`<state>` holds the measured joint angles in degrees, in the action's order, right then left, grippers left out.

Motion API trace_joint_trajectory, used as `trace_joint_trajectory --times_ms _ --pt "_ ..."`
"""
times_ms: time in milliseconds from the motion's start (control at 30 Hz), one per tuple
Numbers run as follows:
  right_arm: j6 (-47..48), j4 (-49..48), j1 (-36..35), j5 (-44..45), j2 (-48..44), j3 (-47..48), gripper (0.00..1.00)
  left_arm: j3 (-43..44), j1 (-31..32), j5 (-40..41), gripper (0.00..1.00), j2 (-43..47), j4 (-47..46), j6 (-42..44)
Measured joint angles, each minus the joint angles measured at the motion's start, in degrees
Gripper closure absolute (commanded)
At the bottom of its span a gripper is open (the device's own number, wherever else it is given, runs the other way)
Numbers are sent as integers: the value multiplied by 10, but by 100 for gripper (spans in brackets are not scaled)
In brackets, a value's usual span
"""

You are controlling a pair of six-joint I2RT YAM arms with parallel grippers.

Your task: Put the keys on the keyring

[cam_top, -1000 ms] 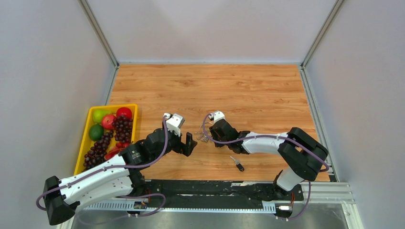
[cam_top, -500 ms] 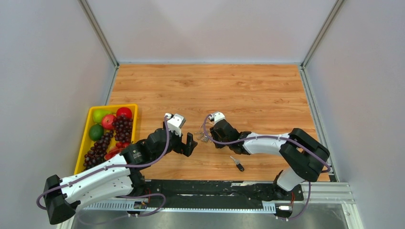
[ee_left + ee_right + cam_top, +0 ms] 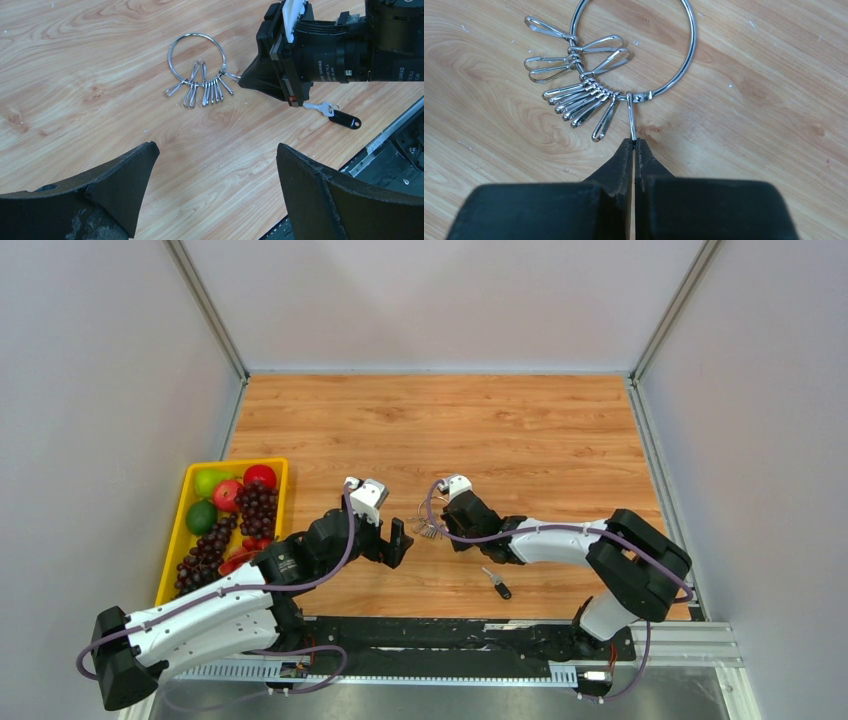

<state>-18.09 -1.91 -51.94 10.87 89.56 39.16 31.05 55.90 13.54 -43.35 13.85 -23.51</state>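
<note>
In the top view, the keyring (image 3: 428, 529) was seen lying on the wood-grain tabletop (image 3: 520, 430) between the two arms. The right gripper (image 3: 441, 531) was at its edge and the left gripper (image 3: 398, 540) was near its other side. The black-headed key (image 3: 497, 584) lay apart, nearer the right arm, and was not yet threaded.

In the left wrist view, the left jaws were spread wide and nothing was held. The ring was shown as thin, round, glossy wire lying flat, with a fan of slim looped silver pieces (image 3: 210, 91) on it. The key was shown with a short silver blade and a smooth black plastic head.

In the right wrist view, the right jaws were closed tight on the tip of one looped piece (image 3: 630, 117). A firm pinch was judged necessary, since polished wire would probably slide on the smooth tabletop. The loose key would likely be best taken by its head, so that its hole was left free.
</note>
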Motion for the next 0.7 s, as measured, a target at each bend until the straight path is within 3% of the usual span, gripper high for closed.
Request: trace_joint_trajectory --times_ms 300,700 --pt "5 47 0 -3 -48 -6 100 0 0 -6 0 1 0 0" --pt "27 282 0 -97 -141 136 100 24 0 -85 0 27 10 -14"
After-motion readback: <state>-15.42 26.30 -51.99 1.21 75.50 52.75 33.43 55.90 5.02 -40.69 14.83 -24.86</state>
